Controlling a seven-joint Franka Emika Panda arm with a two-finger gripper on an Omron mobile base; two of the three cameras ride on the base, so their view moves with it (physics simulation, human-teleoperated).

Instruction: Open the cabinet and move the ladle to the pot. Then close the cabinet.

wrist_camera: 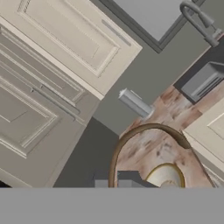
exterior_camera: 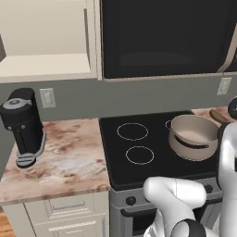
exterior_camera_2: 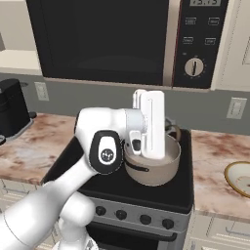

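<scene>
The cream pot (exterior_camera: 193, 135) sits on the black stove (exterior_camera: 134, 152) at 3 o'clock of the burner rings, under the microwave (exterior_camera_2: 112, 39). The cabinet (wrist_camera: 65, 35) door fills the hand view's 10 o'clock. A coffee maker (exterior_camera: 22, 125) stands on the marble tabletop (exterior_camera: 65, 162). Whether the pincer is apart or together, I cannot tell.

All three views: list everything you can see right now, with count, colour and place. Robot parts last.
Pot: one, beige, on the stove's right burner.
Stove: one, black top.
Microwave: one, black, above the stove.
Coffee maker: one, black, on the counter left of the stove.
Counter: marbled brown, both sides of the stove.
Plate: one, cream with a gold rim, on the right counter.
Outlets: two, white, on the grey wall.
Cabinet: cream door, shut, in the hand view.
Arm: white, over the stove.
</scene>
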